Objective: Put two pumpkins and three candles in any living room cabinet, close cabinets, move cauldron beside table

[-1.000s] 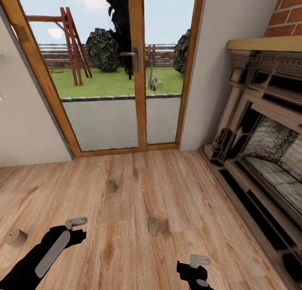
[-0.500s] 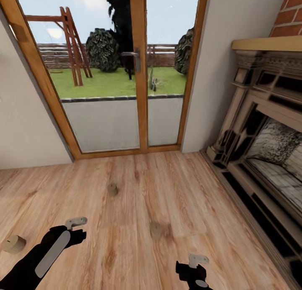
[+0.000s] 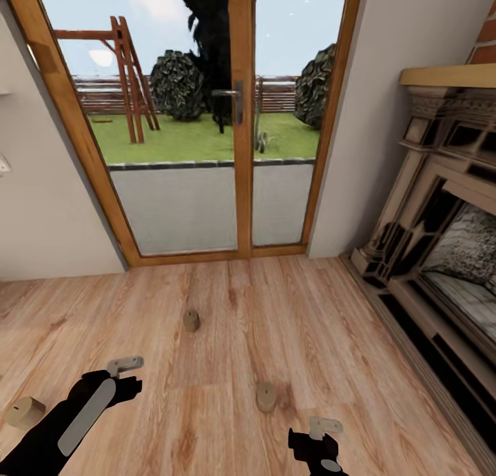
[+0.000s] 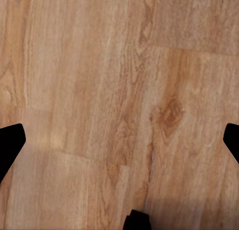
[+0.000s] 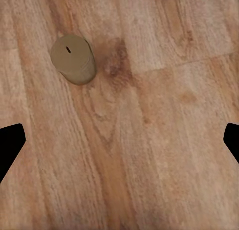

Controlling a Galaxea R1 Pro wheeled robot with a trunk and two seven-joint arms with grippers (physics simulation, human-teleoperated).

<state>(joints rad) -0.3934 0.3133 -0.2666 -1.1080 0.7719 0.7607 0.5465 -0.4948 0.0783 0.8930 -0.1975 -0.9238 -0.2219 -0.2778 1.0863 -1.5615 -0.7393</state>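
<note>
Candles stand on the wood floor, the nearest one (image 3: 266, 397) just ahead of your released right gripper (image 3: 317, 429); likely light and rigid, so pinch its straight sides.

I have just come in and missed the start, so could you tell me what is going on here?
The robot stands on the wooden floor facing the glass patio doors, with a fireplace to its right. Three candles lie scattered on the floor: one ahead, one just ahead of the right claw, one far left. Both the left claw and the right one are open and empty, hovering above the floor; nothing is picked up yet.
</note>
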